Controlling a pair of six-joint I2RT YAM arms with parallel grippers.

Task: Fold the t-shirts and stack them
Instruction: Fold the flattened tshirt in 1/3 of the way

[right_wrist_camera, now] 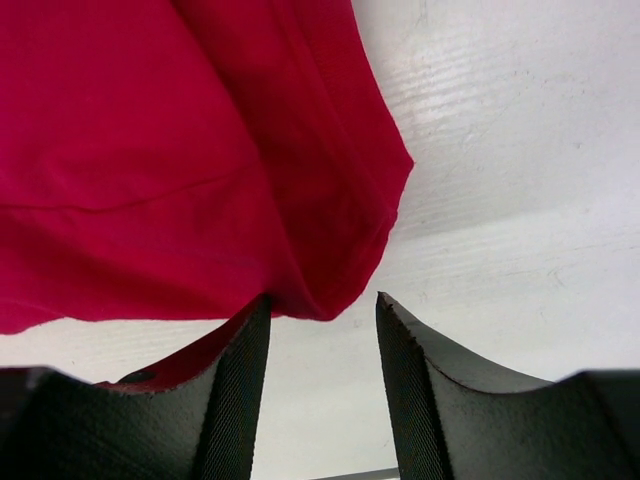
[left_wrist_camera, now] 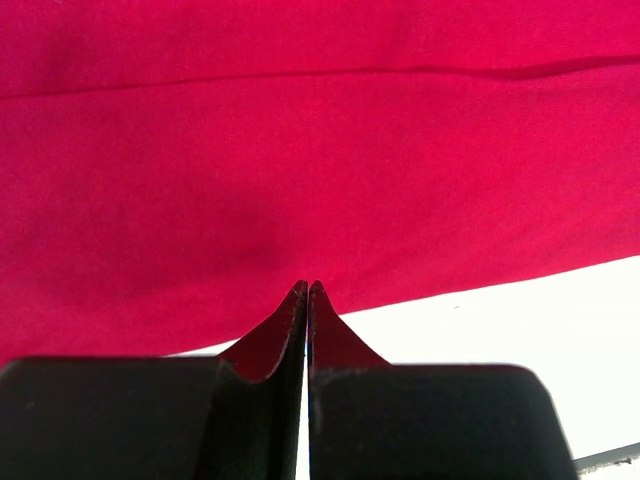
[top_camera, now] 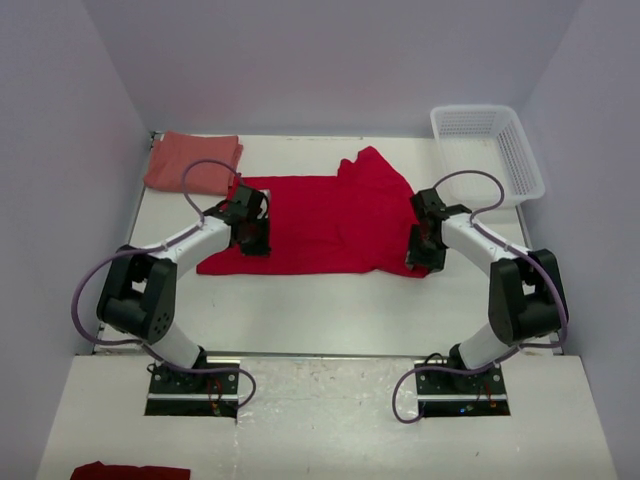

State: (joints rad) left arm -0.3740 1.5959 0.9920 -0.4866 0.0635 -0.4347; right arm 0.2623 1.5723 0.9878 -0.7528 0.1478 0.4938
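The bright red t-shirt (top_camera: 330, 220) lies spread across the middle of the table, one sleeve bunched at its far side. A paler salmon t-shirt (top_camera: 193, 160) sits folded at the far left corner. My left gripper (top_camera: 252, 238) is over the red shirt's left end. In the left wrist view it (left_wrist_camera: 305, 287) is shut, its tips at the red t-shirt's (left_wrist_camera: 300, 150) near hem, and no cloth shows between the jaws. My right gripper (top_camera: 418, 258) is at the shirt's near right corner. It (right_wrist_camera: 322, 305) is open, and a rounded fold of the red t-shirt (right_wrist_camera: 180, 150) touches its left fingertip (right_wrist_camera: 258, 312).
A white lattice basket (top_camera: 487, 150) stands at the far right corner of the table. A scrap of red cloth (top_camera: 130, 470) lies on the shelf in front of the arm bases, at the lower left. Grey walls close in three sides.
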